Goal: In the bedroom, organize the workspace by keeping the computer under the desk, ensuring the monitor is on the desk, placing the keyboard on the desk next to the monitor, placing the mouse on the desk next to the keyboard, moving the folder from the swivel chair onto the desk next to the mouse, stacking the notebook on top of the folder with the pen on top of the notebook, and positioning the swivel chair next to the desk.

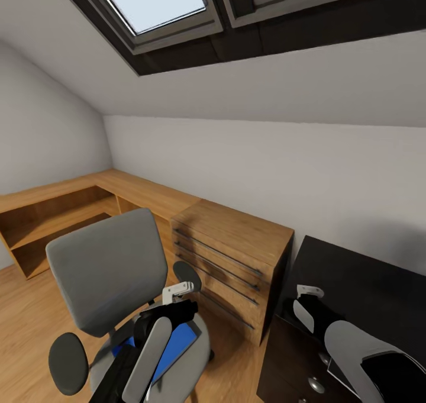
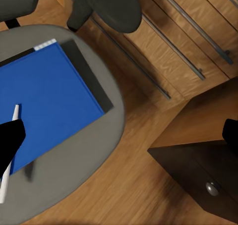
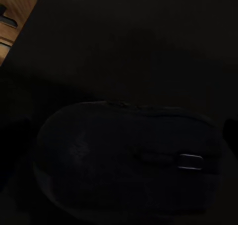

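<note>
The blue folder (image 2: 47, 101) is seen lying on the grey seat of the swivel chair (image 1: 106, 273), with a white pen (image 2: 10, 153) resting on it. The left jaws hang above the seat; their state cannot be told. The mouse (image 3: 124, 160) lies on the black table (image 1: 361, 284), close under the right jaws, whose state cannot be told.

Skylit attic, wooden drawers (image 1: 228, 261)
</note>
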You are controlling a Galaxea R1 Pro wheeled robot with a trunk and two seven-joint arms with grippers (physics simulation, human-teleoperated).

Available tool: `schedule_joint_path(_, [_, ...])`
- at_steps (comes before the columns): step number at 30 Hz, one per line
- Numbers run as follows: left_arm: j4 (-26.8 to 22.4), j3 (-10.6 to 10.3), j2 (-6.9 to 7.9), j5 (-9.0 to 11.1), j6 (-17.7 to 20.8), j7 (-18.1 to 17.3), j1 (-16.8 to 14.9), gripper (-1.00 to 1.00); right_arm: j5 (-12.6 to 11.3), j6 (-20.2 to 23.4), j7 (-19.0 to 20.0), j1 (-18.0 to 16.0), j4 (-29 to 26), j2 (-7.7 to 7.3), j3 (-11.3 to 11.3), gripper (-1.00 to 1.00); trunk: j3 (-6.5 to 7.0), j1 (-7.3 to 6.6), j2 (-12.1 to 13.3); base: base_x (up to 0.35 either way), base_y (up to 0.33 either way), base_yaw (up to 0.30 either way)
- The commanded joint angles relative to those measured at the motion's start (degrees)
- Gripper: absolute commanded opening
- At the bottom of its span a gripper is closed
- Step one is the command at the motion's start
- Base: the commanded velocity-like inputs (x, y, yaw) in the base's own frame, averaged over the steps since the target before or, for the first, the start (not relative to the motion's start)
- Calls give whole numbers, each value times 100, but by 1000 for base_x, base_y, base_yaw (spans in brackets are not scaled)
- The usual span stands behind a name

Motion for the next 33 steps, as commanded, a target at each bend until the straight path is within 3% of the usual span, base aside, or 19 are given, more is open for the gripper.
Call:
schedule_joint_path(1, [-6,-5,0,58,7,60,-6,100,-59,50,-29,3,60,-5,51,100,-8,1,-3,0,0,0])
schedule_joint_path(14, [-6,-5,0,78,7,60,-6,100,-59,50,-27,3,60,-5,51,100,-8,1,-3,0,0,0])
schedule_joint_path(25, [-6,-5,8,413,7,76,-6,100,-59,50,-27,3,60,-5,51,100,-8,1,-3,0,0,0])
schedule_joint_path(30, [-6,-3,9,423,7,77,-6,100,-59,54,-27,3,60,-5,51,100,-8,1,-3,0,0,0])
schedule_joint_path(31, [-6,-4,9,426,7,77,-6,100,-59,58,-27,3,61,-5,52,-100,-8,1,-3,0,0,0])
schedule_joint_path(33, [-6,-4,9,426,7,77,-6,100,-56,58,-27,3,61,-5,56,-100,-8,1,-3,0,0,0])
